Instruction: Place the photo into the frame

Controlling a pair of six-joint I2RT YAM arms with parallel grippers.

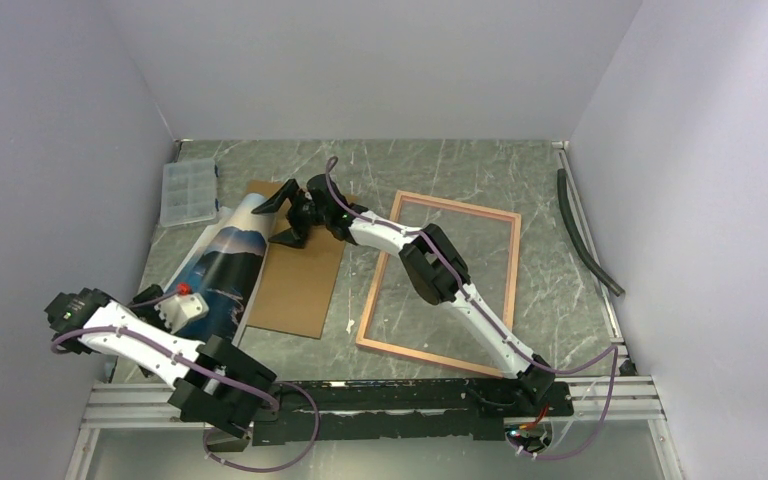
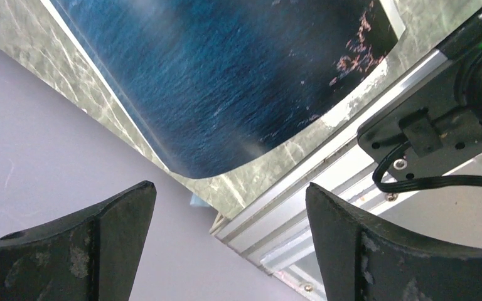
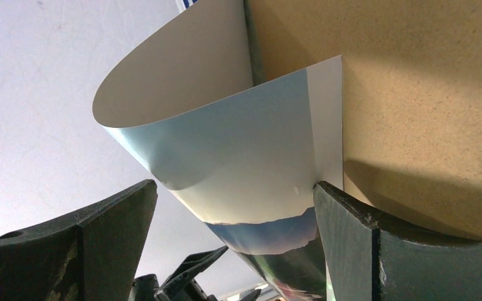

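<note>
The photo (image 1: 225, 268) lies curled on the left of the table, its right edge over the brown backing board (image 1: 305, 285). In the right wrist view its pale-sky end (image 3: 245, 144) rolls upward and shows a white back. My right gripper (image 1: 282, 220) hovers open over the board's far end; its (image 3: 235, 185) right fingertip (image 3: 326, 194) meets the photo's white margin. The frame (image 1: 460, 206) lies flat to the right, under the right arm. My left gripper (image 1: 148, 296) is open at the photo's near-left side; in its own view the gripper (image 2: 231, 188) holds nothing and the photo's dark blue water (image 2: 226, 75) shows ahead.
A clear plastic organiser box (image 1: 188, 192) sits at the far left. A black hose (image 1: 585, 235) lies along the right edge. An aluminium rail (image 1: 410, 395) runs along the near edge, seen close in the left wrist view (image 2: 301, 188). Walls close in on three sides.
</note>
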